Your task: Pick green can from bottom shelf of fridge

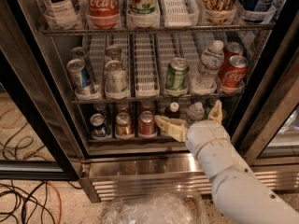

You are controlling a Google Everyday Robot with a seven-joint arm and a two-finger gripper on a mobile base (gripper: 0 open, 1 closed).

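Gripper (187, 112) is at the front of the bottom shelf (122, 140) of the fridge (140, 171), spread wide and holding nothing: one finger (170, 129) reaches out left, the other (215, 112) points up on the right. We take the dark thing with the pale top just behind the left finger to be a brown bottle, not the green can, inside the open span and not touched as far as we can see. It is partly hidden, so we hold that ID loosely. Risk 1: the clear bottle (195, 113) sits in the same span, right beside the brown one, so closing from here could pinch the bottle, or both, and tip one over. Risk 2: the red can (146, 123) is just left of the left fingertip, and any shift left would shove it. Risk 3: the right finger stands close under the middle rack (140, 98), so lifting early could snag the wire. Risk 4: the paler green-and-silver can (177, 73) directly above the gripper is the wrong target. Counts for the bottom front row: three cans to the gripper's left (blue, copper, red), one brown bottle and one clear bottle; more tops show dimly behind them, uncounted. The middle rack holds seven cans and one water bottle (208, 66). We see three racks and one gripper.
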